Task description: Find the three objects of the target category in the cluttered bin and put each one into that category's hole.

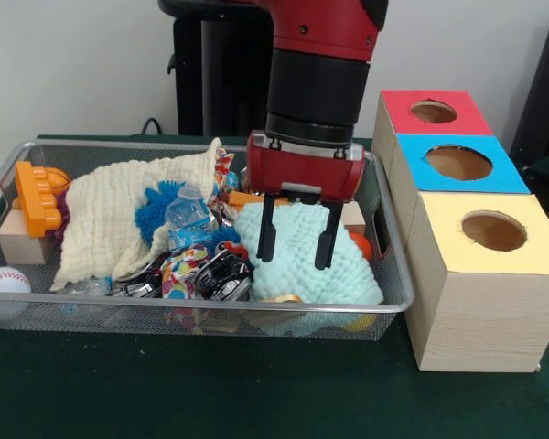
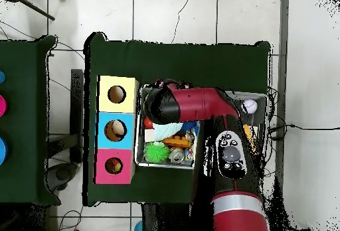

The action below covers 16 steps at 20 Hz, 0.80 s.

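The jaws (image 1: pixel 298 236) are seen spread apart and empty, their two black fingers (image 1: pixel 266 230) hanging over the mint knitted cloth (image 1: pixel 304 265) at the box end of the wire bin (image 1: pixel 395 274); whether the tips touch the cloth cannot be told. No object is held between them.

The target category is not identified by the pictures. Directly to one side of the jaws, away from the boxes, a small water bottle (image 1: pixel 187 218), a blue spiky ball (image 1: pixel 156 208) and a cream cloth (image 1: pixel 110 219) are noted, with dark toy cars (image 1: pixel 221 274) lying below them. Further off at the bin's end, an orange toy block (image 1: pixel 37 195) and a baseball (image 1: pixel 4 280) are recorded.

On the other side of the jaws stand the three boxes on the bench (image 1: pixel 256 393): red box (image 1: pixel 435 114), blue box (image 1: pixel 457 165), yellow box (image 1: pixel 494 233). In the overhead view, something pale appears within the blue hole and something within the red hole; what these are cannot be told.

It is judged that the search is under way, with items possibly already deposited and at least one retrieval outstanding.
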Each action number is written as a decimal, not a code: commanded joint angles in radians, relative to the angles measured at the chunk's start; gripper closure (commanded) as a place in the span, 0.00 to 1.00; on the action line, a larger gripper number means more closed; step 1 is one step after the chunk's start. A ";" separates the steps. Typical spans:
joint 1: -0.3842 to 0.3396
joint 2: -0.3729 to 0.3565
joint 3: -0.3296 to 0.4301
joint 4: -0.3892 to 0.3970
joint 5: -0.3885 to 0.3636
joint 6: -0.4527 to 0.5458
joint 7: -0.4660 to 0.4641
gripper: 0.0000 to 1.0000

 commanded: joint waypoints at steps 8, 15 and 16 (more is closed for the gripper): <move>-0.004 0.075 0.026 0.207 -0.016 -0.015 0.081 0.00; 0.001 0.101 0.013 0.278 -0.035 -0.128 0.119 0.00; 0.003 0.111 0.008 0.270 -0.036 -0.142 0.123 0.00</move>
